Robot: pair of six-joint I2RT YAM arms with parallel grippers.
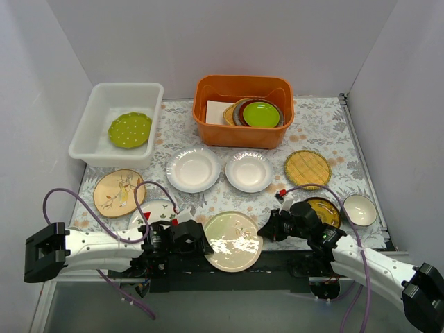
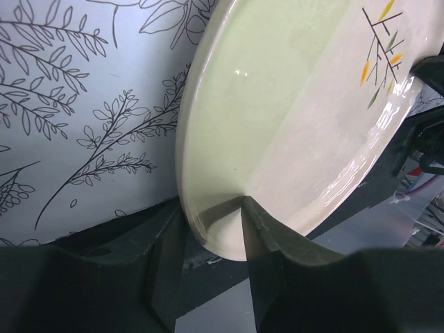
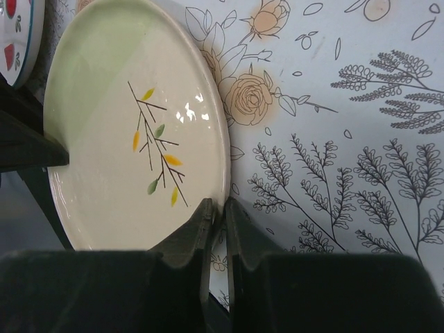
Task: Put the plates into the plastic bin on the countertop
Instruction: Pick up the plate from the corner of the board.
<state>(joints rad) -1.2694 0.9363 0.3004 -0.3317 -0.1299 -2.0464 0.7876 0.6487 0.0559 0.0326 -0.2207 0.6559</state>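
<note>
Pinching with the left gripper (image 2: 211, 208) the left rim of the cream plate (image 1: 232, 239); with the right gripper (image 3: 216, 207), fingers nearly together, the right rim. Reaching inward from both sides, forearms low, at the near edge of the countertop (image 1: 277, 201). Well apart from the plastic bin (image 1: 118, 89), far left.

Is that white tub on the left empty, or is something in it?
Not empty. One green dotted plate lies flat on the floor of the white tub; the rest of its floor is bare.
</note>
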